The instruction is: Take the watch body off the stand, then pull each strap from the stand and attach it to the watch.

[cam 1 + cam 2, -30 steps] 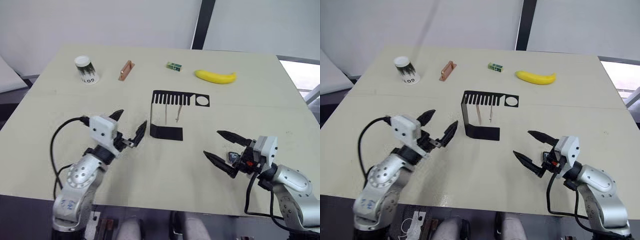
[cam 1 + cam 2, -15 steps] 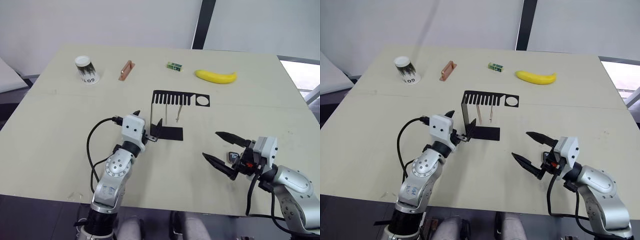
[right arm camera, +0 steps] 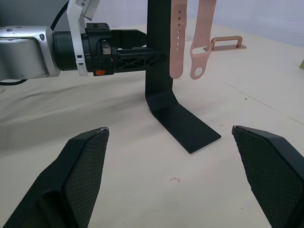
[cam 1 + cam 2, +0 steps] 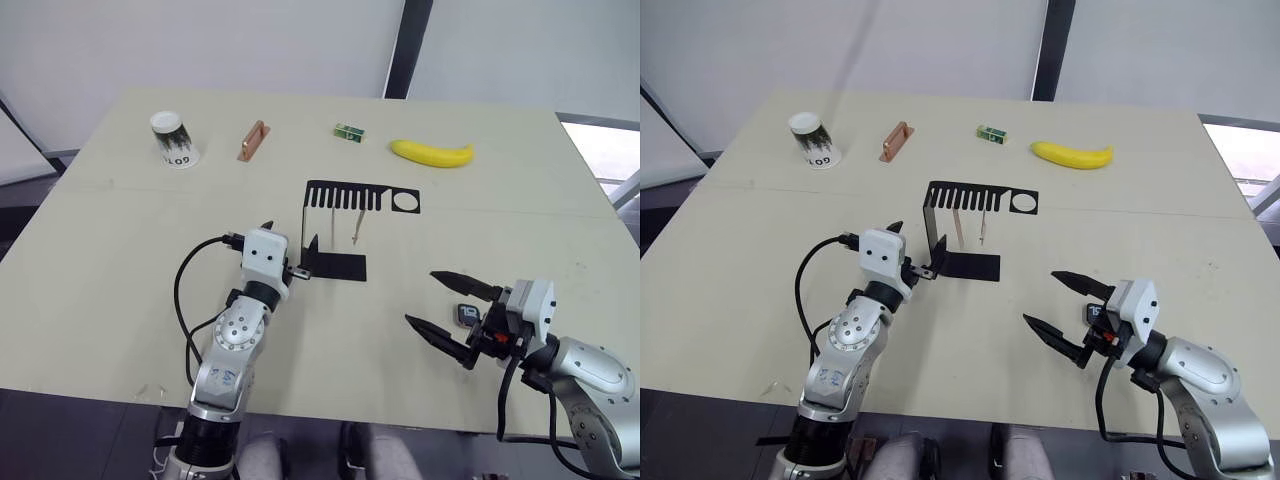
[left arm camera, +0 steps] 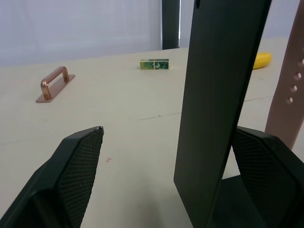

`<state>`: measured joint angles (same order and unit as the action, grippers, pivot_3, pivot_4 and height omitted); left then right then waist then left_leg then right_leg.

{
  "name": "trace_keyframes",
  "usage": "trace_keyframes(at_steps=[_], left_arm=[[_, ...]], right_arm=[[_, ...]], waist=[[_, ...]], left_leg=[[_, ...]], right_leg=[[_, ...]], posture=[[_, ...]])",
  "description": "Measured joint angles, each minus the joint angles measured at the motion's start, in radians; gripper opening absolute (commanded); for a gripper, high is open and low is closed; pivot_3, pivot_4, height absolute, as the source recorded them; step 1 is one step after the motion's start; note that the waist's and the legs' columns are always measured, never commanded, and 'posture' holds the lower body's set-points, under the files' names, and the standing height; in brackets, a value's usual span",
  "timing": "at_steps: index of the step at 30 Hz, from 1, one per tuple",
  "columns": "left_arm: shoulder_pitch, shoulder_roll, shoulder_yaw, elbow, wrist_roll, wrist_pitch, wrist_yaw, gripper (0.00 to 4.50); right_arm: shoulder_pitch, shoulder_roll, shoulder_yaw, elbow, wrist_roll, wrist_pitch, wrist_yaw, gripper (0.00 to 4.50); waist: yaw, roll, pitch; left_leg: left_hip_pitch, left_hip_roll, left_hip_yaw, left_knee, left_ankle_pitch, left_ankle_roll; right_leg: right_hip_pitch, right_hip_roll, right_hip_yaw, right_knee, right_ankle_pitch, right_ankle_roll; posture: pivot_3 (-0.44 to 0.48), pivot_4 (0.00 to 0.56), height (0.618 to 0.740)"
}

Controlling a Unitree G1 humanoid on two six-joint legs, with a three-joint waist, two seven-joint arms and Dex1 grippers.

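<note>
The black stand [image 4: 345, 262] is on the middle of the table, its slotted top plate [image 4: 360, 197] facing up. Two pink straps [image 4: 330, 228] [image 4: 355, 233] hang from the slots. My left gripper [image 4: 290, 236] is open at the stand's left side. In the left wrist view its fingers [image 5: 71, 175] straddle the stand's upright wall [image 5: 218, 95], with a strap [image 5: 285, 90] just beyond. The watch body [image 4: 466, 316] lies on the table between the bases of the fingers of my right gripper [image 4: 420, 297], which is open and holds nothing.
Along the table's far side are a paper cup [image 4: 173, 140], a copper handle block [image 4: 252, 140], a small green box [image 4: 347, 131] and a banana [image 4: 431, 152]. Bare tabletop lies between the stand and my right gripper. The near table edge runs just below both arms.
My left gripper has moved right from open table to the stand's upright and now straddles it. The right gripper has shifted slightly toward the near edge, still open.
</note>
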<state>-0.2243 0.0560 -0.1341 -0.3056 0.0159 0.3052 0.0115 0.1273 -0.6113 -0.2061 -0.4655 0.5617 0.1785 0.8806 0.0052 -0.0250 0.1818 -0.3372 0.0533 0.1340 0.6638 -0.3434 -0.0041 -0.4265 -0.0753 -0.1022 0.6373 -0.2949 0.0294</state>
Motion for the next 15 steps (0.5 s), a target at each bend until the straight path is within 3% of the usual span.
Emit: trace_keyframes(at_steps=[15], left_arm=[[-0.041, -0.040, 0.018, 0.048, 0.056, -0.052, 0.053, 4.50]], right_arm=[[-0.001, 0.025, 0.007, 0.001, -0.026, -0.007, 0.000, 4.40]], waist=[[0.000, 0.000, 0.000]], left_leg=[[0.000, 0.000, 0.000, 0.000, 0.000, 0.000]], right_leg=[[0.000, 0.000, 0.000, 0.000, 0.000, 0.000]], posture=[[0.000, 0.150, 0.740]])
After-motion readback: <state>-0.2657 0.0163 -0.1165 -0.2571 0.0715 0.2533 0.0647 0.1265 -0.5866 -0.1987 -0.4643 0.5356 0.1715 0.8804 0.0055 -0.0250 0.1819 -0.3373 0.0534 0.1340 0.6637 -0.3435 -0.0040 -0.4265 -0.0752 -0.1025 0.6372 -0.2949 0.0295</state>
